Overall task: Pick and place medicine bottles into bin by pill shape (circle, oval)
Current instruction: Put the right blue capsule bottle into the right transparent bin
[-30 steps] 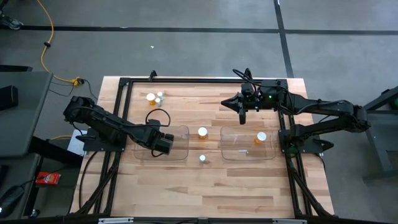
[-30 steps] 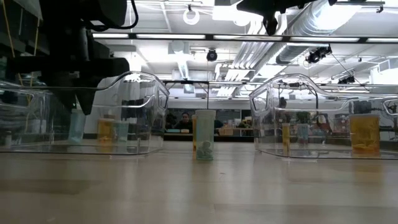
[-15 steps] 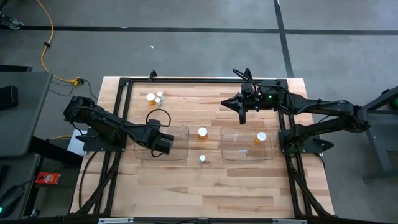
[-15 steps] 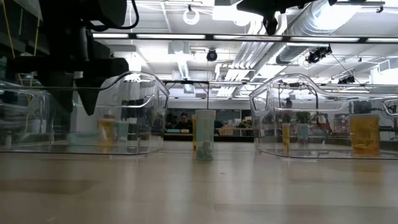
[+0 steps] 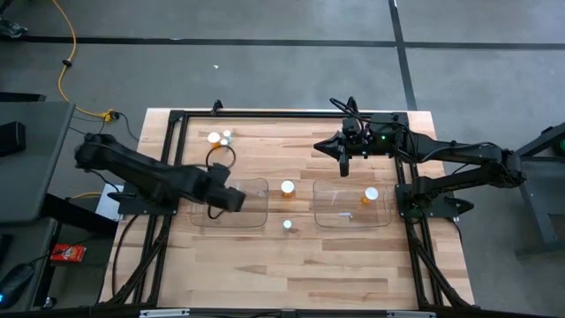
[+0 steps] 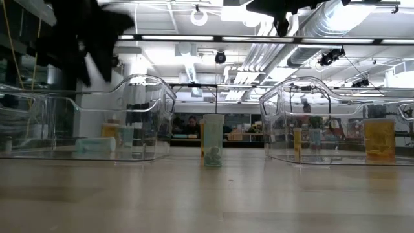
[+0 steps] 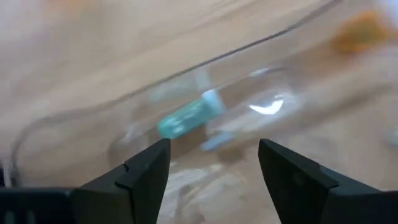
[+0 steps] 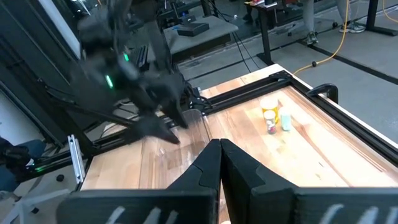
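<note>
A pale teal medicine bottle [image 7: 185, 119] lies on its side on the floor of the clear left bin [image 5: 252, 212], also seen low in the low view [image 6: 94, 144]. My left gripper [image 7: 214, 163] hangs open above it, over the bin [image 5: 231, 199], touching nothing. An amber bottle [image 5: 287, 187] and a pale bottle [image 5: 287, 224] stand upright between the bins. Another amber bottle [image 5: 371, 194] stands in the right bin [image 5: 340, 216]. Three more bottles [image 5: 214, 139] [image 5: 227, 137] stand at the far left. My right gripper [image 5: 320, 147] waits shut above the far middle of the table.
A black frame [image 5: 291, 114] borders the tabletop. Bare wood lies toward the near edge [image 5: 291, 274]. A coiled black cable [image 5: 221, 157] sits by my left arm, behind the left bin. Beyond the table the low view shows a room with a person [image 6: 192, 125].
My left gripper has opened and let go of the teal bottle, which was upright between its fingers inside the left bin and now lies on its side on the bin floor. The gripper has then risen clear of the bin, rolling somewhat.
</note>
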Available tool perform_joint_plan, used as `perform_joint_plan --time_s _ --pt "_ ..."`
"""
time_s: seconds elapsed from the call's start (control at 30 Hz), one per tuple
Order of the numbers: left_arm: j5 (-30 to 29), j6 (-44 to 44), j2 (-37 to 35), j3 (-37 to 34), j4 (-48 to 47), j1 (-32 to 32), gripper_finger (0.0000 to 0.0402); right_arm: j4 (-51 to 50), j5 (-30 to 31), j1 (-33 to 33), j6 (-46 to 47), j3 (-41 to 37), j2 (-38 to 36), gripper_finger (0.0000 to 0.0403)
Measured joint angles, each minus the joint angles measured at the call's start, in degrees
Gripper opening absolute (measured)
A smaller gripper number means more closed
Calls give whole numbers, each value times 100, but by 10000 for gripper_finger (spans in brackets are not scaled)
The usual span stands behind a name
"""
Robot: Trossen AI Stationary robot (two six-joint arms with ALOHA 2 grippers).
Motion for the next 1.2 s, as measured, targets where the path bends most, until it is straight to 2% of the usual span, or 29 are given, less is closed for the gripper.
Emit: perform_joint_plan --time_s 0.17,0.27,0.3,0.4,0.5,0.63,0.83,0.9,1.0,1.2 --pt "-584 1819 -909 574 236 111 234 0 0 -1 0 0 0 0" --pt "-822 3201 -1456 695 1100 455 234 4 2 1 -35 0 0 0" --pt "-723 3723 -1616 695 1483 635 233 4 0 -1 -44 0 0 0" --pt "79 5180 -1974 695 2626 1225 233 5 2 0 -44 0 0 0" --pt "946 6158 -2091 638 3538 1830 233 6 2 -1 -44 0 0 0" --pt "1934 6484 -2124 104 4545 2523 233 9 3 1 -46 0 0 0" --pt "3015 5785 -2118 -1196 6375 2840 230 11 38 1 -182 0 0 0" --pt "3137 5565 -2118 -1433 6905 2786 225 11 198 2 -272 0 0 0" --pt "3107 5617 -2120 -1486 7008 2695 215 11 295 6 -284 0 0 0" --pt "3092 6627 -2123 -1486 6963 2649 199 12 293 6 -284 0 0 0"
